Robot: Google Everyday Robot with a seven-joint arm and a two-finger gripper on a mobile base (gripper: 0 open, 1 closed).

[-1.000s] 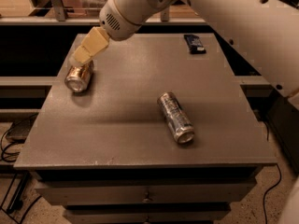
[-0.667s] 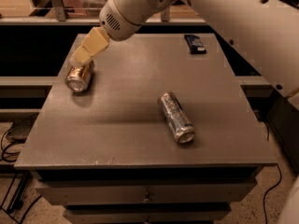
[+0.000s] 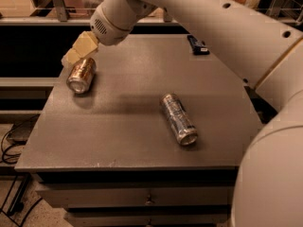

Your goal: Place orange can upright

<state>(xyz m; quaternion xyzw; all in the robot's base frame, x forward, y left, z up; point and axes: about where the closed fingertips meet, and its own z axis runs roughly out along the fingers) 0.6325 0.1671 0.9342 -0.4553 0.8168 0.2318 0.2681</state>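
The orange can (image 3: 81, 74) lies on its side near the table's back left corner, its silver end turned toward the front left. My gripper (image 3: 79, 50), with tan tips, hangs right at the can's far end, touching or just above it. The white arm comes in from the upper right. The gripper does not hold the can.
A slimmer silver-blue can (image 3: 178, 119) lies on its side mid-table, right of centre. A small dark object (image 3: 197, 45) sits at the back right. The grey table (image 3: 128, 141) has drawers below its front edge. My arm's white body fills the right side.
My gripper has shifted slightly to the left over the orange can's far end. Both cans lie where they were.
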